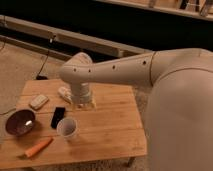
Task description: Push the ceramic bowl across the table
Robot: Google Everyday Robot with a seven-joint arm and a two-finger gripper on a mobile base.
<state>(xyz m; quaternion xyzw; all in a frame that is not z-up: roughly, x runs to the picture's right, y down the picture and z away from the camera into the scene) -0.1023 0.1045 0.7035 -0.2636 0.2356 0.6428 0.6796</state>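
Camera view shows the ceramic bowl [20, 122] at the left end of the bench [110, 135], the push not yet begun. The tool [83, 103] hangs over the far middle, apart from it; its jaws are partly open.

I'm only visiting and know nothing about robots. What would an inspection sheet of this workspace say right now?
Surface: table, low, light wood planks.
Job's things: ceramic bowl, upright near the left edge.
Clutter: white cup, black phone, orange stick-like item, pale block.
Grippers: gripper, well above the table's far middle, apart from the bowl.
Cables: dark cable on the floor behind.
Surroundings: carpet, long ledge, dark wall.
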